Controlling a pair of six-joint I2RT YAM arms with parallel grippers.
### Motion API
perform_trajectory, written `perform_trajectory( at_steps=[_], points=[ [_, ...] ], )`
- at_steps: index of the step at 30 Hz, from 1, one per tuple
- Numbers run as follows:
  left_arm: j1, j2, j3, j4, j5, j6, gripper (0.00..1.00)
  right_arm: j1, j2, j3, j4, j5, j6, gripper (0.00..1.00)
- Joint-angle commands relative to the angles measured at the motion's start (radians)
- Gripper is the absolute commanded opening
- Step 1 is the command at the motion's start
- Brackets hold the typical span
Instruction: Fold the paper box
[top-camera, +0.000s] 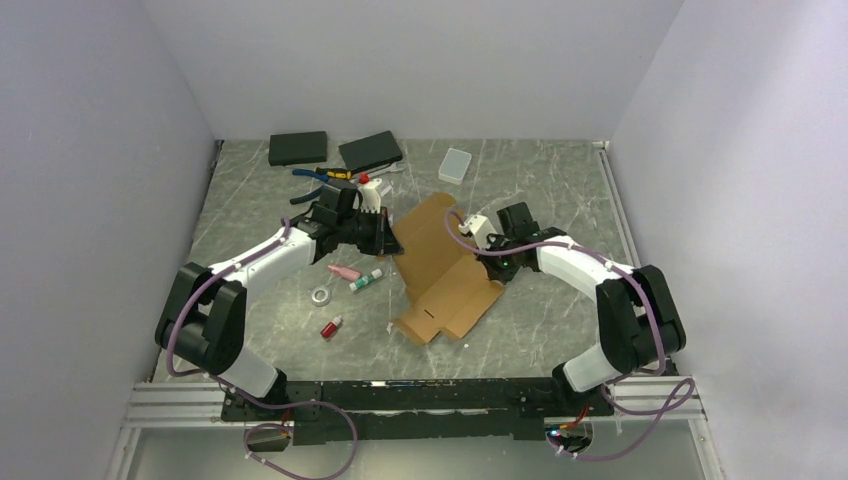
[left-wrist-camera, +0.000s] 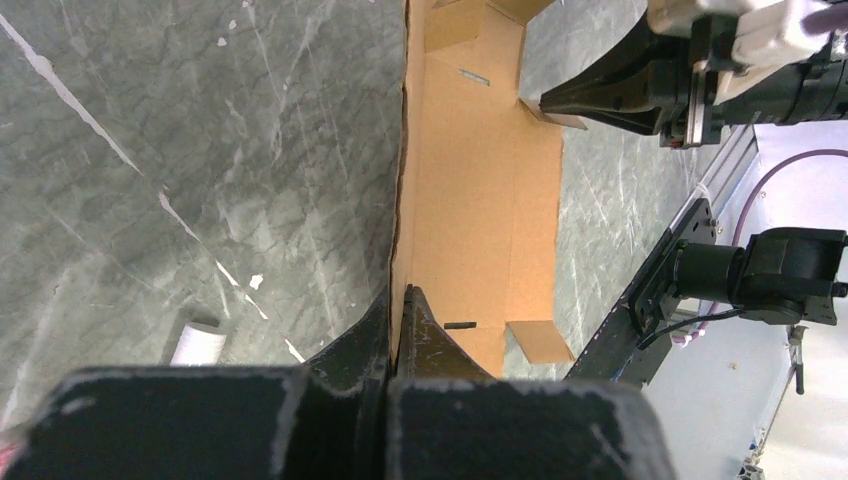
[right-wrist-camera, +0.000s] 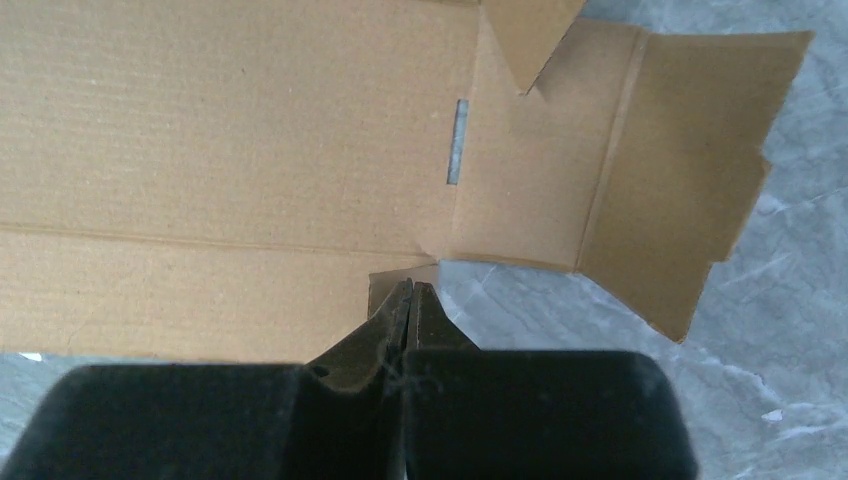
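My left gripper (left-wrist-camera: 400, 300) hides the edge of the plain brown cardboard sheet (left-wrist-camera: 470, 200) it pinches; the sheet runs off that view's top. The closed tips of my right gripper (right-wrist-camera: 411, 288) overlap one of its small flaps: clamped or not, I cannot tell.

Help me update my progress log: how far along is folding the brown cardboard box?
Early stage. Done: nothing looks folded shut; the plain brown die-cut cardboard box has one large panel held up and the rest lying flat with its flaps spread. In hand: the left gripper pinches one long edge, and the right gripper is shut on a small tab on the opposite side. Left: probably raising the walls, tucking the flaps and closing it up.
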Motion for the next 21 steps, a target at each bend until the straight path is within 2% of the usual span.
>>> perform_trajectory(
  at_steps=[1, 6, 8, 9, 13, 15, 19, 21],
  points=[
    [0.002, -0.021, 0.017, 0.035, 0.025, -0.001, 0.0, 0.01, 0.002, -0.003, -0.049, 0.051, -0.074, 0.0],
    [0.002, -0.027, 0.028, 0.026, 0.027, 0.024, 0.0, -0.027, -0.062, 0.038, -0.085, -0.07, -0.06, 0.0],
    [0.002, -0.031, 0.038, 0.021, 0.036, 0.048, 0.0, -0.081, -0.116, 0.063, -0.104, -0.154, -0.056, 0.0],
    [0.002, -0.034, 0.047, 0.017, 0.04, 0.06, 0.0, -0.12, -0.155, 0.079, -0.112, -0.236, -0.047, 0.05],
    [0.001, -0.043, 0.073, 0.006, 0.038, 0.119, 0.0, -0.314, -0.229, 0.087, -0.094, -0.466, 0.022, 0.41],
    [-0.003, -0.046, 0.086, 0.0, 0.03, 0.147, 0.0, -0.363, -0.221, 0.086, -0.113, -0.547, 0.013, 0.48],
    [-0.018, -0.055, 0.112, -0.012, 0.006, 0.21, 0.0, -0.375, -0.2, 0.085, -0.271, -0.718, -0.205, 0.68],
    [-0.029, -0.062, 0.123, -0.017, -0.016, 0.249, 0.0, -0.364, -0.236, 0.046, -0.32, -0.798, -0.369, 0.7]
  ],
)
